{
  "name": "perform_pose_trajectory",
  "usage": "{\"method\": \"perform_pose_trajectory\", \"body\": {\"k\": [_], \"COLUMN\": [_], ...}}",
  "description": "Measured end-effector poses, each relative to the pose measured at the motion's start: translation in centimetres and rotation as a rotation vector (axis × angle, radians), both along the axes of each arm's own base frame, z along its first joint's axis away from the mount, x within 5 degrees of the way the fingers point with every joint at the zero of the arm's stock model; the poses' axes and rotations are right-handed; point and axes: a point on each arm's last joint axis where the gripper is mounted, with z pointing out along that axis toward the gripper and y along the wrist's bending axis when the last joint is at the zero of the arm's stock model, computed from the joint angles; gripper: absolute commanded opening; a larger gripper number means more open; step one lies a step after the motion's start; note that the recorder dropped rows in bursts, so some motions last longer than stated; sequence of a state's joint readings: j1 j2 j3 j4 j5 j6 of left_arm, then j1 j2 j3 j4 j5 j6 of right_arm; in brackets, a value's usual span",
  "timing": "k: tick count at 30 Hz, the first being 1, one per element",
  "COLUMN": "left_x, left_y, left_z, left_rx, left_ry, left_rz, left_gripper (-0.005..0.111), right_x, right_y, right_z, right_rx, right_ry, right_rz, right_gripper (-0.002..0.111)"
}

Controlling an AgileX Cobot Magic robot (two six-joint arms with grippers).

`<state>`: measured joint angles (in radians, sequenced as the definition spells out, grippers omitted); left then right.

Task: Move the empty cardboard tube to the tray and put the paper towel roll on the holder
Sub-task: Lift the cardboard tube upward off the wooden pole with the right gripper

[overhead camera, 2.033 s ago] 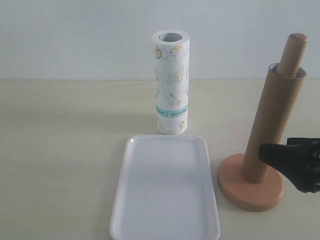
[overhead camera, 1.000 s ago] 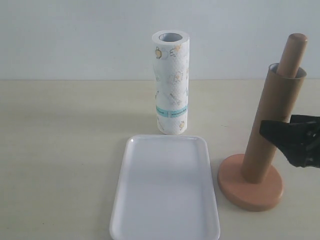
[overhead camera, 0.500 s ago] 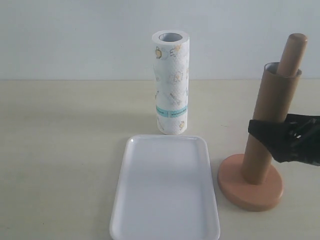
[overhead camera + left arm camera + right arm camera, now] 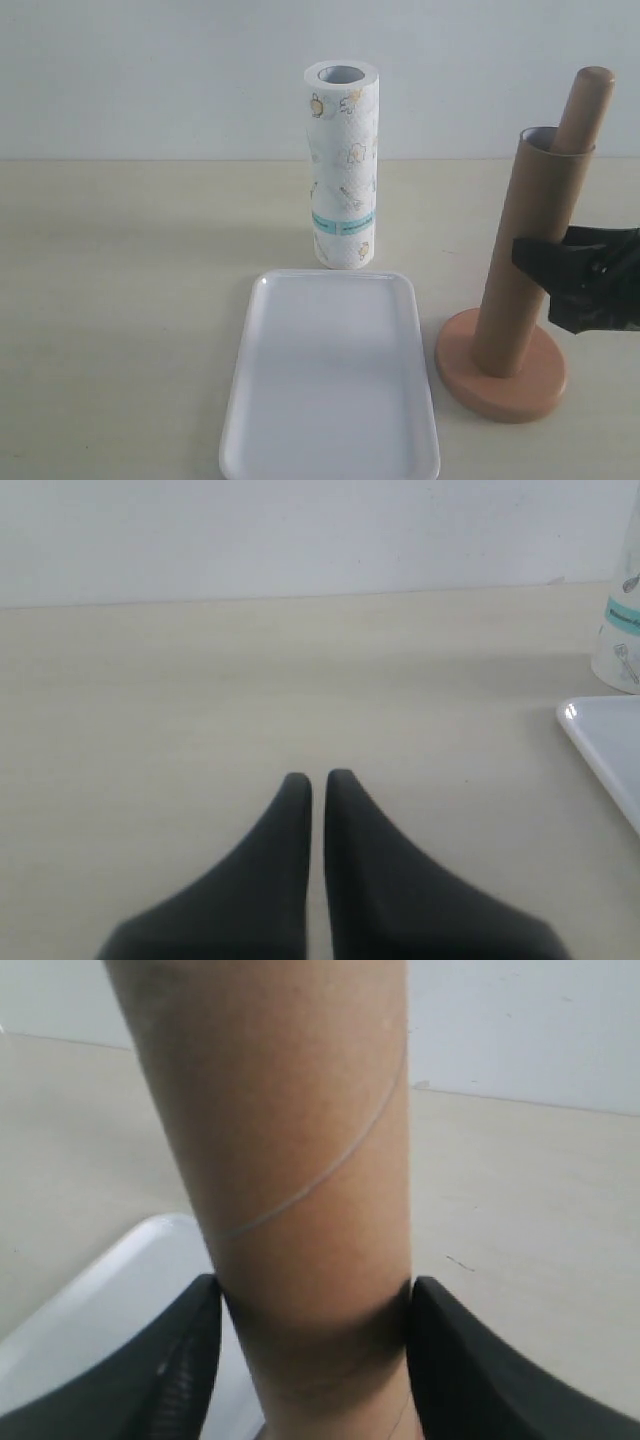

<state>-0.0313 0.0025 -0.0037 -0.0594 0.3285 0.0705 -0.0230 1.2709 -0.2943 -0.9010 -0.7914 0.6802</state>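
The right claw (image 4: 313, 1340) is clamped around the empty cardboard tube (image 4: 540, 190). In the wrist view a dark finger presses on each side of the brown wall. From the exterior view only the near finger shows across the tube; the other is hidden behind it, and the arm is cut off at the picture's edge.

The tube leans a little and sleeves the holder (image 4: 500, 385), which stands at 3 o'clock from the tray (image 4: 330, 370). The tube hides nearly all of the post, so only its rounded tip pokes out of the top. I cannot tell whether the tube's foot touches the disc base.

The paper towel roll (image 4: 343, 165) stands upright on the bench (image 4: 120, 300), just beyond the tray at 12 o'clock.

The left claw (image 4: 318, 780) hovers over bare bench, its jaws nearly together with a thin slit between and nothing gripped. A tray corner and the roll's foot are clipped at that view's edge.
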Motion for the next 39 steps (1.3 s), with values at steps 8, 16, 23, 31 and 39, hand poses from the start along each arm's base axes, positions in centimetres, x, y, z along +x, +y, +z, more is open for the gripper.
{"method": "perform_pose_trajectory", "body": {"k": [8, 16, 23, 31, 39], "left_x": [0.0, 0.0, 0.0, 0.0, 0.0], "left_y": [0.0, 0.0, 0.0, 0.0, 0.0], "left_z": [0.0, 0.0, 0.0, 0.0, 0.0], "left_rx": [0.000, 0.000, 0.000, 0.000, 0.000], "left_ry": [0.000, 0.000, 0.000, 0.000, 0.000], "left_rz": [0.000, 0.000, 0.000, 0.000, 0.000], "left_gripper": [0.004, 0.004, 0.004, 0.004, 0.004], "right_x": [0.2, 0.3, 0.3, 0.3, 0.2], "right_y": [-0.3, -0.4, -0.4, -0.3, -0.1], "right_z": [0.1, 0.1, 0.1, 0.2, 1.4], "right_rx": [0.010, 0.000, 0.001, -0.010, 0.053], "right_ry": [-0.008, -0.018, -0.019, -0.037, -0.123], "right_rz": [-0.039, -0.054, -0.054, -0.042, -0.031], "right_gripper": [0.064, 0.058, 0.044, 0.000, 0.000]}}
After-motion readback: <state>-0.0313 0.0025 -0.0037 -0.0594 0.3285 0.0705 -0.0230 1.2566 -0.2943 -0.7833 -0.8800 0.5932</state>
